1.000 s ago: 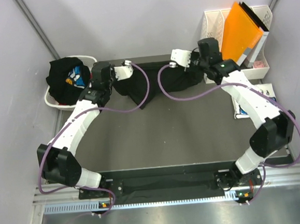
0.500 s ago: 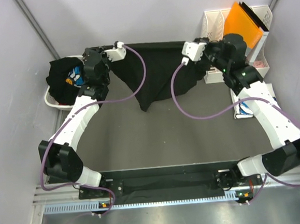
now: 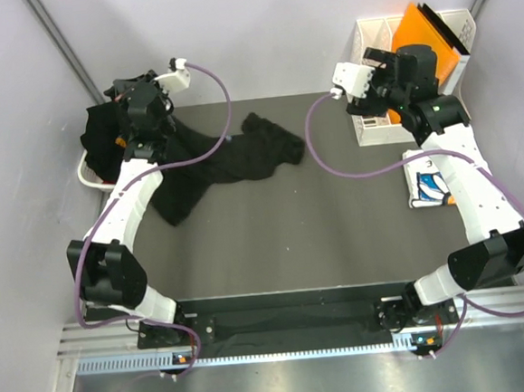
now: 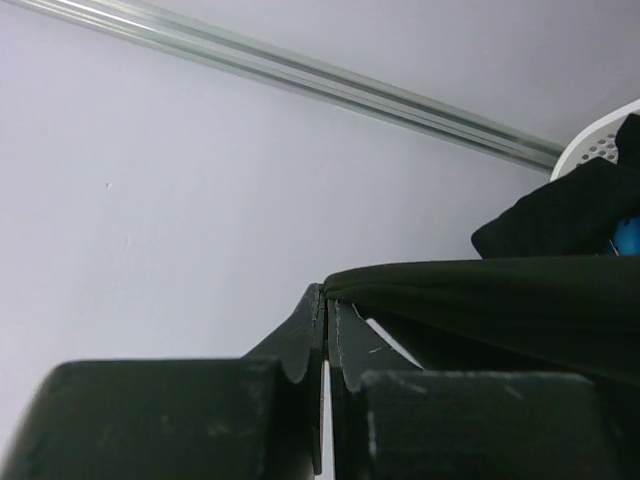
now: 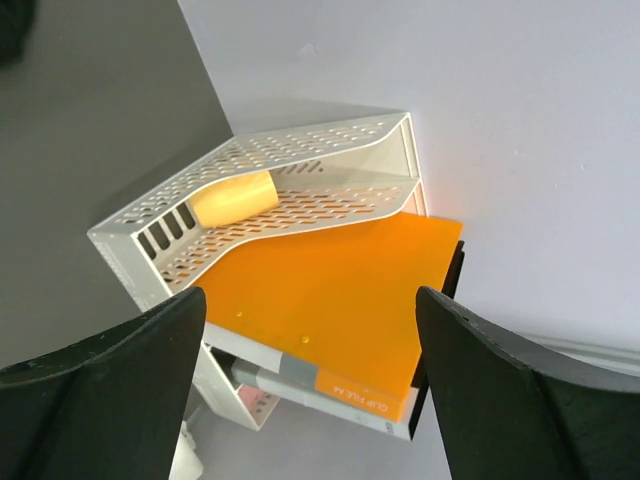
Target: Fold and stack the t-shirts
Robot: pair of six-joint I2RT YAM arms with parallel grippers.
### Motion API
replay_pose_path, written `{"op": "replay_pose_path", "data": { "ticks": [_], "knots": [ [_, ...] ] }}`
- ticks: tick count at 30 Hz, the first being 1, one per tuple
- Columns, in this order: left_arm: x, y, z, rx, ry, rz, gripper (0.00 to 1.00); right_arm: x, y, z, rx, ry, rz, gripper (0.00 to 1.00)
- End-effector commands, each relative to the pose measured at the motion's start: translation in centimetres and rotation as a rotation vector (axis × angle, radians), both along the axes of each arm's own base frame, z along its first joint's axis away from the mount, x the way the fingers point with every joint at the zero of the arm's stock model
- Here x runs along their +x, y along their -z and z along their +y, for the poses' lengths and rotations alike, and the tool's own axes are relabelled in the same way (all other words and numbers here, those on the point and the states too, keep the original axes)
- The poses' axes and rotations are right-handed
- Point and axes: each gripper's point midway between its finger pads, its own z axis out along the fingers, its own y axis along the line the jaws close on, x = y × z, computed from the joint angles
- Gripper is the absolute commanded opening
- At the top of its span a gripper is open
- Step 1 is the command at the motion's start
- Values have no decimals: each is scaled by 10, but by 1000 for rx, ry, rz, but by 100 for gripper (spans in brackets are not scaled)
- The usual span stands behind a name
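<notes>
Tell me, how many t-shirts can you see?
3. A black t-shirt lies crumpled on the table, pinched by the left pincer. A second black t-shirt sits in the white basket. A folded white t-shirt lies at the right edge. More may hide in the basket.

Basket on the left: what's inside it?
A bunched black tee fills the basket and drapes over its rim. A bit of blue print shows in the left wrist view. Anything beneath is covered.

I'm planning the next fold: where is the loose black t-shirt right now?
The black t-shirt sprawls, in the top view, over the far-left part of the table, one edge pinched in the left gripper by the white laundry basket.
</notes>
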Motion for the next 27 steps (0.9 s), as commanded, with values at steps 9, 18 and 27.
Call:
{"op": "replay_pose_path", "data": {
  "ticks": [9,18,27],
  "knots": [
    [-4,-28,-6,-27,5,-85,0,-13,83,46,140,-93,276,78],
    [-14,-5,-24,-14,46,-13,0,7,159,139,449,-229,700,72],
    [-28,4,-22,11,58,36,0,27,214,229,426,-338,873,70]
  ]
}}
